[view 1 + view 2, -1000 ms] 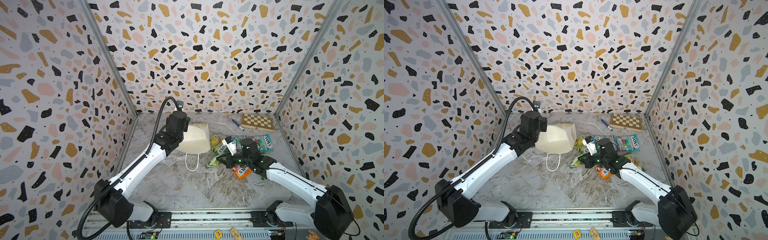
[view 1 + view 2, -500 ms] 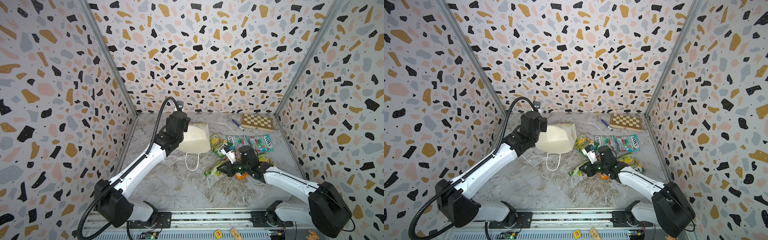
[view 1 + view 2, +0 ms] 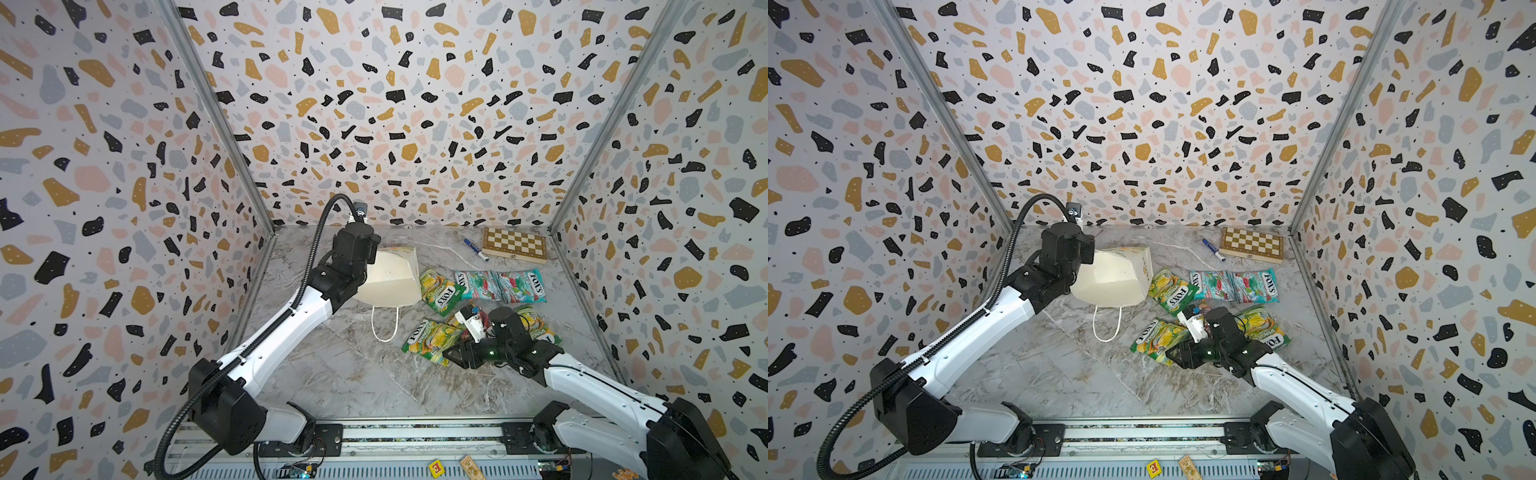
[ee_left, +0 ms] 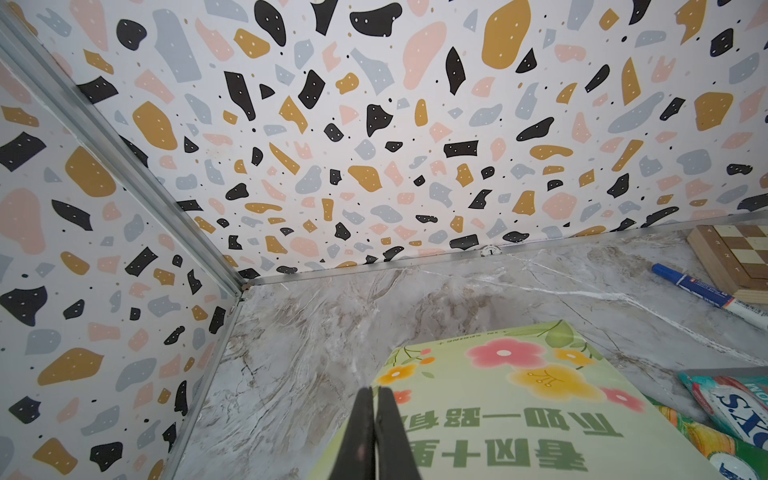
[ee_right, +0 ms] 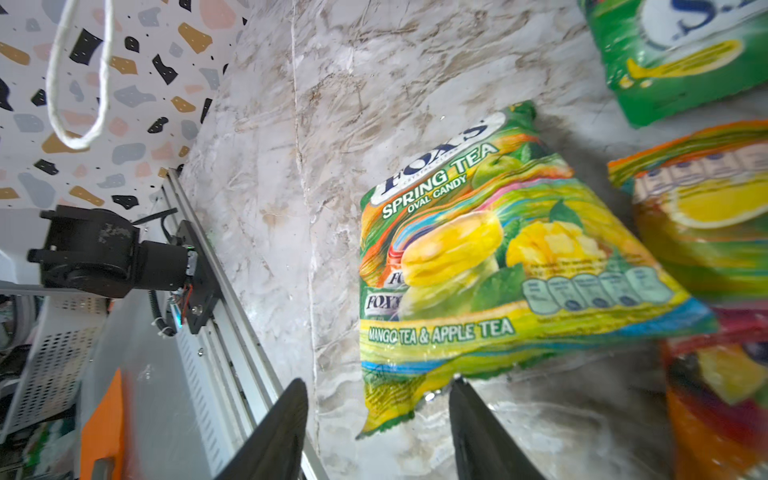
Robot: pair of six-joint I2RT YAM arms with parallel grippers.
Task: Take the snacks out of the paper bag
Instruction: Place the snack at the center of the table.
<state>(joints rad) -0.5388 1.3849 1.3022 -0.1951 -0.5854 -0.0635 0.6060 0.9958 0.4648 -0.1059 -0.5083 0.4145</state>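
Snacks (image 3: 440, 291) lie spread on the table (image 3: 353, 374), at 3 to 5 o'clock of the paper bag (image 3: 390, 278) in both top views. The left gripper (image 4: 372, 415), jaws together, pinches the bag's edge and holds it tipped, mouth toward 6 o'clock; its inside is hidden. The right gripper (image 5: 377, 386) has its jaws apart around a corner of a green-yellow pouch (image 5: 498, 266). A careless retreat could drag that pouch. The thin pinch may slip, and the dangling cord handle (image 3: 385, 340) could snag.
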